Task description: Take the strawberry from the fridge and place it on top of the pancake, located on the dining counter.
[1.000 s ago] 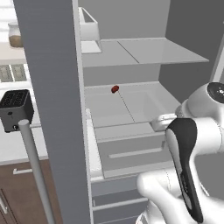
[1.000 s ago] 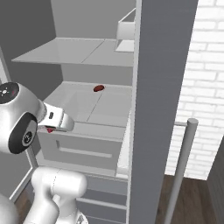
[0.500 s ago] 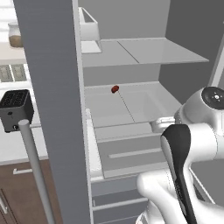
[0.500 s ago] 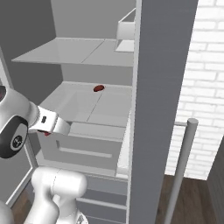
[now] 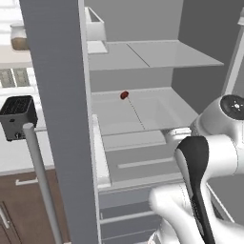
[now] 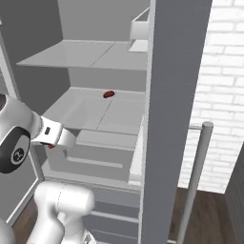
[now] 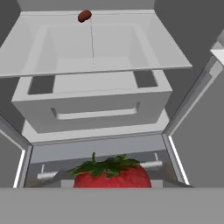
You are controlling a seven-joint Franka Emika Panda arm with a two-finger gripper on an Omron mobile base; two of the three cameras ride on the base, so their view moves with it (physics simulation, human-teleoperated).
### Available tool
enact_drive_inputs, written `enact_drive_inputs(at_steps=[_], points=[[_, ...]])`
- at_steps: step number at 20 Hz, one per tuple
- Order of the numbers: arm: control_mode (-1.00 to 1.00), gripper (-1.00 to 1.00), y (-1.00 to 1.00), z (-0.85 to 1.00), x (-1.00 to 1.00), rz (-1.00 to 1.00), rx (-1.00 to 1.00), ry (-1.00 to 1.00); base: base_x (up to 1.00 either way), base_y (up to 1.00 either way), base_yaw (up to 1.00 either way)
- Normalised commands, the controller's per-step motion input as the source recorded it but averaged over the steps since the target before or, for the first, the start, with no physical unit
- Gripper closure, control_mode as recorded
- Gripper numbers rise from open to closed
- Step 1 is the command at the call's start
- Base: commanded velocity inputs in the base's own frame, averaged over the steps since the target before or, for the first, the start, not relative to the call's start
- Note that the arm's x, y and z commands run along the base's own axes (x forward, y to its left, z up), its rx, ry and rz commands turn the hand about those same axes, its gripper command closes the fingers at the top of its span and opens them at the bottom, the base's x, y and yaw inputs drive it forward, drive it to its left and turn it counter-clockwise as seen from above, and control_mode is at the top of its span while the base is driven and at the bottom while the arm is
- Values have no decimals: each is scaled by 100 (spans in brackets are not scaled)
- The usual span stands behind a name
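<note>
Red strawberry (image 7: 112, 176) sits gripped in the jaws, low in the frame, outside the fridge (image 7: 92, 105). Next, I think: carry it to the pancake.

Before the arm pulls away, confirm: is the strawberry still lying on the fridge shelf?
No, the strawberry sits right at the gripper in the hand view, off the shelf.

My left base view: from behind arm, looks forward and down into open fridge (image 5: 143, 62), close. My right base view: same fridge interior from opposite side. Both share shelves, drawer, small maroon fruit (image 5: 124, 95). My hand view: low, faces fridge front squarely, strawberry (image 7: 112, 175) very near lens at bottom.
</note>
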Motion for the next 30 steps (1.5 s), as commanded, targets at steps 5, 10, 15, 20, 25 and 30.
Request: enact_drive_inputs(at_steps=[5, 10, 15, 20, 25, 30], points=[[100, 100, 0, 0, 0, 0, 0, 0, -99, 0, 0], [100, 100, 0, 0, 0, 0, 0, 0, -100, 7, 6], [100, 100, 0, 0, 0, 0, 0, 0, -100, 2, 28], [100, 100, 0, 0, 0, 0, 0, 0, -99, 14, 63], [100, 100, 0, 0, 0, 0, 0, 0, -82, 8, 83], [100, 100, 0, 0, 0, 0, 0, 0, -80, 6, 82]])
